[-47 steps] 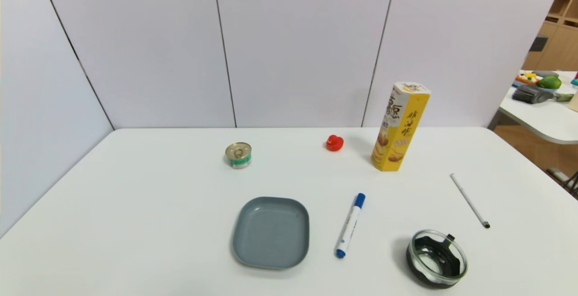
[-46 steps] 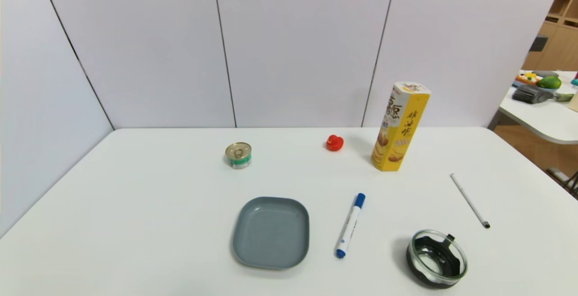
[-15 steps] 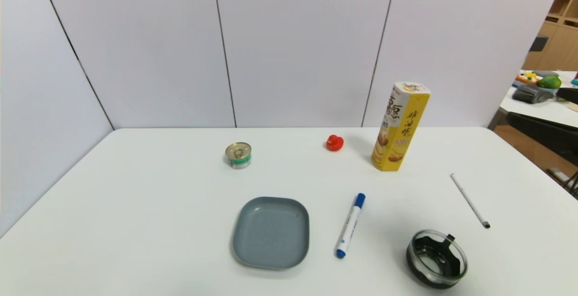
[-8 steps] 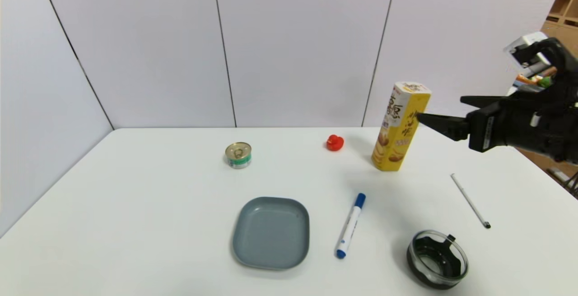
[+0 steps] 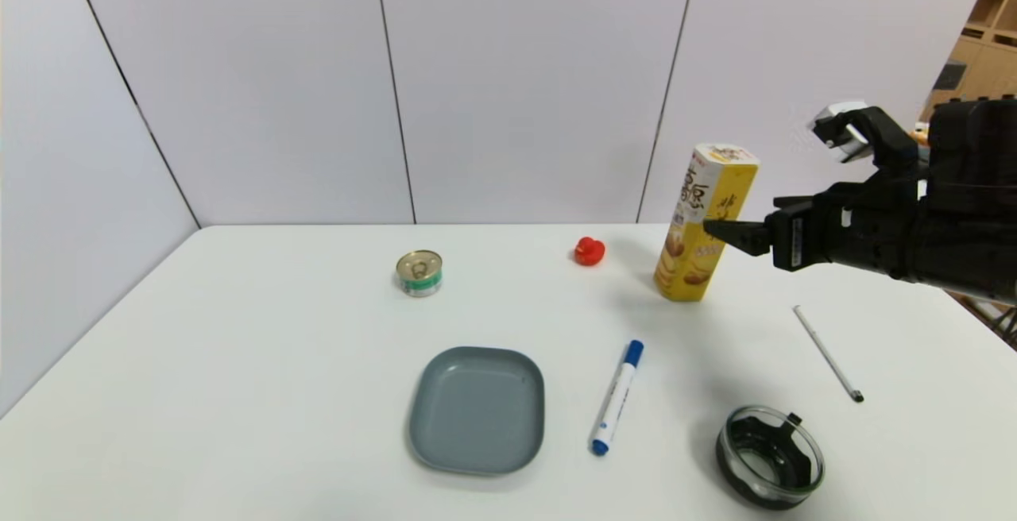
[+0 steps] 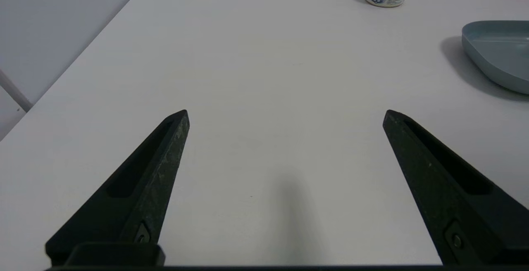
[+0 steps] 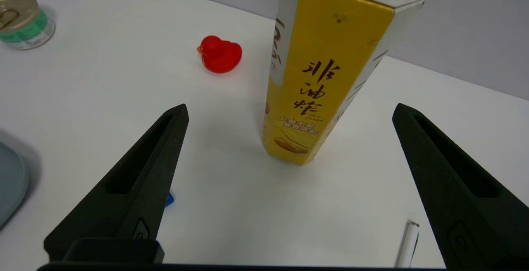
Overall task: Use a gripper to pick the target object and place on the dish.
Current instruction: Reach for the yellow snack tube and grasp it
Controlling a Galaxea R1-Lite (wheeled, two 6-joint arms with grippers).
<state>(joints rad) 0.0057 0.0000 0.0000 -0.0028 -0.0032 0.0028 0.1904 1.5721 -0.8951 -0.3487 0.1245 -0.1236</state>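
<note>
just ahead of the right gripper (image 7: 292, 105), in line with the gap between its jaws: the box (image 7: 322, 56), upright on the table (image 5: 262, 394), free of any grip. spread wide, with nothing pinched; likely kept so to let the broad sides of the box pass in between. aimed at the box from the robot's right, probably to close around its body rather than reach down over the top. needs a straight advance, then a squeeze; could tip something this tall if nudged off centre.

to the left of the right jaws and nearer the robot, the dish (image 5: 477, 410), with no box on it; seems well placed for a short carry leftward. beyond the right jaws and left of the box, the duck (image 7: 221, 56); low and to their left, the marker (image 5: 616, 398), best cleared by lifting first. over bare table, the left gripper (image 6: 286, 112): parked, jaws apart, holding nothing, apparently not needed here.
</note>
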